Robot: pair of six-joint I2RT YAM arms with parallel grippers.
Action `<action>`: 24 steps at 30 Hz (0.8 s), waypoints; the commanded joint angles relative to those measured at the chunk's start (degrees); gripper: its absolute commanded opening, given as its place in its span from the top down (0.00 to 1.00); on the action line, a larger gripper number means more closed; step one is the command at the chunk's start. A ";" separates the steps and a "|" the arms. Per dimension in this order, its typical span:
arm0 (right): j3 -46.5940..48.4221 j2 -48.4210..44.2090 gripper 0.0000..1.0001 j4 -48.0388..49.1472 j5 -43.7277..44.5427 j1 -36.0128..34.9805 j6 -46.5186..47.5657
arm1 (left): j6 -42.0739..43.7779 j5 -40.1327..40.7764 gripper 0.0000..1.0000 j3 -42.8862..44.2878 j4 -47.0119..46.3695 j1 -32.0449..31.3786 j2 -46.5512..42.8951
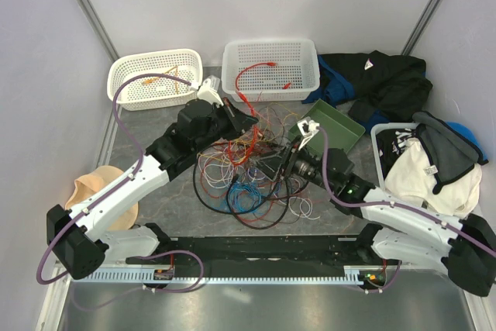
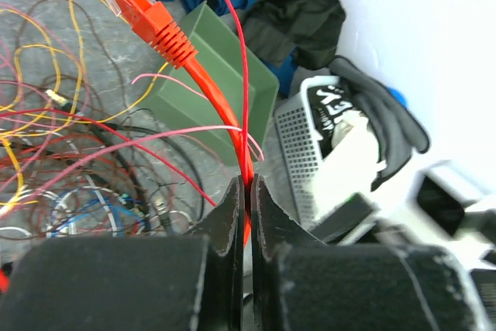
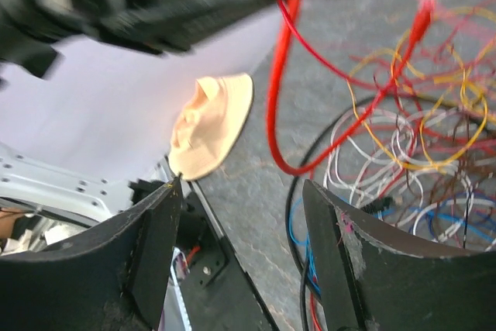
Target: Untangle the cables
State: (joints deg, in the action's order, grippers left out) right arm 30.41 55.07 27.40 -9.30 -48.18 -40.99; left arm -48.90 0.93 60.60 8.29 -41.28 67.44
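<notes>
The cables [image 1: 246, 180] lie in one loose heap in the middle of the grey stone-patterned bench [image 1: 163, 211], between my two arms. They are thin wires in red, orange, yellow, blue and white, looped through one another, with a thicker black lead [image 1: 200, 194] curving round the near side.

One strand is raised out of the heap: a thick orange-red network cable [image 2: 203, 75] with a ridged boot and a clear plug at its tip. My left claw [image 2: 249, 191] is closed tight on it, with a thin red wire [image 2: 242, 60] pinched in alongside. I judge the lift is meant to draw its length free of the loops below. Pink and red wires cross near it, so it may not yet be clear.

My right claw [image 3: 242, 187] is raised over the heap's right side, jaws wide apart with nothing between them, probably placed to take or pin a neighbouring strand.

Behind the heap stand two white plastic mesh baskets [image 1: 124, 67] [image 1: 270, 43], each with a few wires inside. A green open box [image 1: 341, 123] sits to the right, and a peach-coloured cap lies at the left.
</notes>
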 commanded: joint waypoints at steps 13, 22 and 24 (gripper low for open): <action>6.67 14.35 0.35 7.58 8.68 -3.76 0.21 | -5.50 0.13 0.98 -4.26 -5.04 -1.09 -3.19; 7.12 14.38 0.84 2.26 10.25 -4.11 1.61 | -2.96 4.50 0.65 -5.05 -0.84 -1.17 -5.74; 7.81 11.14 0.89 -3.72 10.97 -4.46 3.10 | -1.72 7.58 0.40 -4.61 1.54 -1.17 -6.53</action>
State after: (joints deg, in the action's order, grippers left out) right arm 36.80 71.72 30.70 -0.99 -52.05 -40.38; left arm -52.29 2.61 55.42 7.18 -42.22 64.18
